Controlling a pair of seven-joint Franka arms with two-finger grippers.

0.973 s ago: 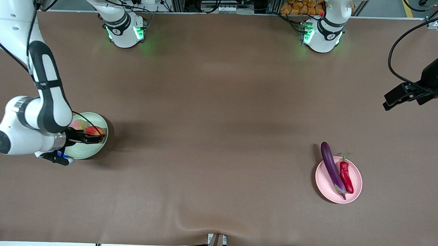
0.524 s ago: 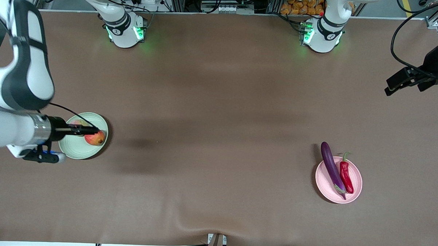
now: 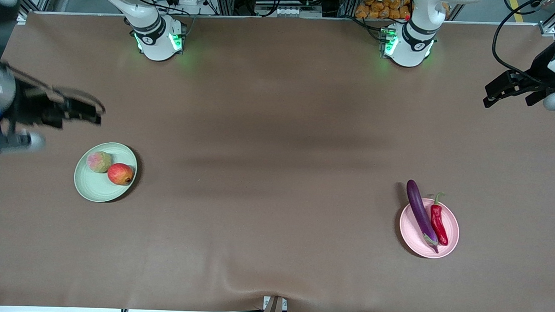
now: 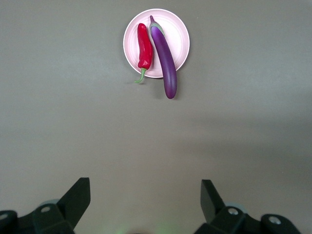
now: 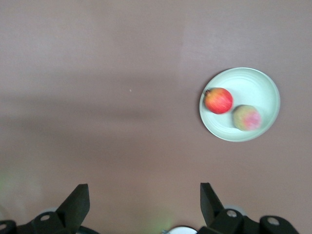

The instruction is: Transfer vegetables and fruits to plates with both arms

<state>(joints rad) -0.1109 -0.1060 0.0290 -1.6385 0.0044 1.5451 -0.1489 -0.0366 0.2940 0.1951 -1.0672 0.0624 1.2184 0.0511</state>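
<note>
Black right hand [image 3: 83, 111]: fingers spread wide, empty, over bare worktop [image 3: 267, 174]. Left hand [image 3: 501, 90]: likewise. Both fruits [image 3: 110, 168] on green plate [image 3: 94, 191]; eggplant [image 3: 421, 214], chili [image 3: 439, 221] on pink plate [image 3: 452, 240]. No legible writing.

Both arms are glossy white with dark grey joint bands, their round bases [image 3: 159, 38] glowing green beneath black-ringed collars, black cables [image 3: 505, 53] looping to black two-finger grippers [image 3: 496, 90] with angular wedge fingertips [image 4: 78, 195].
</note>
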